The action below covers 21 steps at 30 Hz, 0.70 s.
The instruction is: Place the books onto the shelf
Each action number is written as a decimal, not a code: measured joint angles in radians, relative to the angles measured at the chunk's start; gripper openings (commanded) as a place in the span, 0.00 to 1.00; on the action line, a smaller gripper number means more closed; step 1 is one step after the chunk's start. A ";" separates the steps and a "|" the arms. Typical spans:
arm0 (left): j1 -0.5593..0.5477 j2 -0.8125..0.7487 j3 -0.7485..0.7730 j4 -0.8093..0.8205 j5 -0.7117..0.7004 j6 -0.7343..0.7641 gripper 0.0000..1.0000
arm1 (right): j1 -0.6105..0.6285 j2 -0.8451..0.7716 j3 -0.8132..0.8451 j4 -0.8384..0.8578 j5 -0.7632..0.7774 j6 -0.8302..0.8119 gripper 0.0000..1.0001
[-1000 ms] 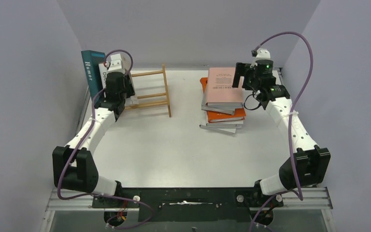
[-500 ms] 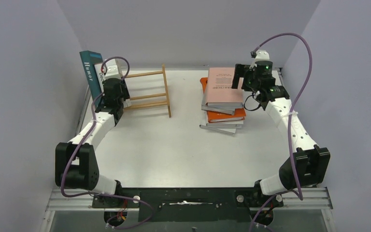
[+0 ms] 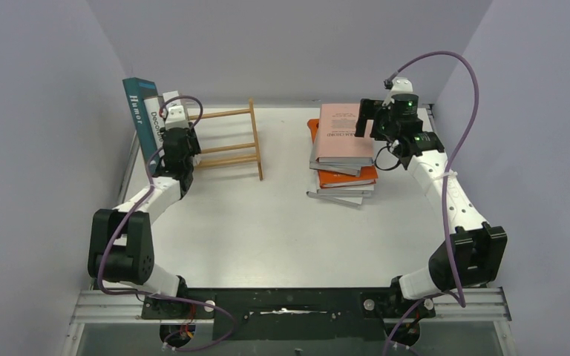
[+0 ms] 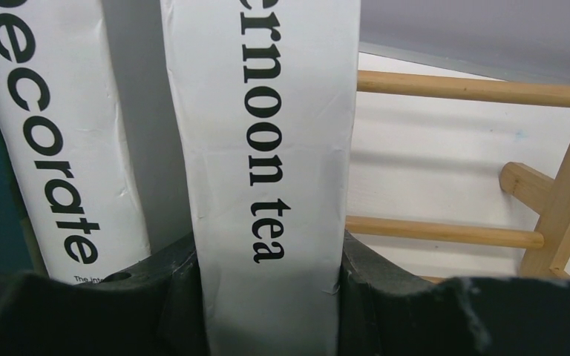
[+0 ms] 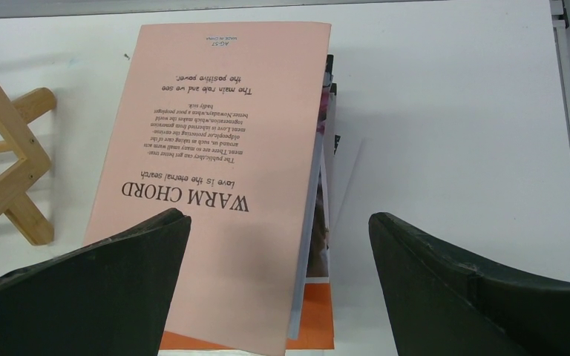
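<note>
My left gripper point(image 4: 267, 259) is shut on the spine of a white book lettered "afternoon tea" point(image 4: 267, 133), held upright. Just left of it stand the white "Decorate" book point(image 4: 52, 133) and the teal "Humor" book point(image 3: 138, 110), at the left end of the wooden shelf point(image 3: 230, 141). From above, the left gripper point(image 3: 172, 120) sits at that end. The remaining books lie in a stack point(image 3: 344, 167) at the right, a pink one point(image 5: 208, 148) on top and an orange one point(image 5: 315, 326) below. My right gripper point(image 5: 278, 222) hangs open over the pink book's right edge.
The shelf's slats point(image 4: 475, 90) run off to the right of the held book, with an end post point(image 3: 256, 139) nearest the middle. Grey walls close in the table point(image 3: 267, 222) on the left, back and right. A shelf foot point(image 5: 15, 170) shows left of the stack.
My left arm has lowered the white book a little beside "Decorate". "Humor" has shifted slightly left. The right arm has not moved.
</note>
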State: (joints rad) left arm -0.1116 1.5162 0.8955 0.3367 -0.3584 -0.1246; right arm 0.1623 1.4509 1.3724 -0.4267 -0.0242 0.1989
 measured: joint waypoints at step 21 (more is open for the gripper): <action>-0.019 -0.095 -0.015 0.046 -0.052 0.034 0.70 | 0.000 0.000 -0.032 0.006 -0.010 0.004 0.98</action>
State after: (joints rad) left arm -0.1307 1.4212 0.8806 0.3824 -0.4103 -0.0902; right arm 0.1623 1.4509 1.3399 -0.4206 -0.0345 0.2028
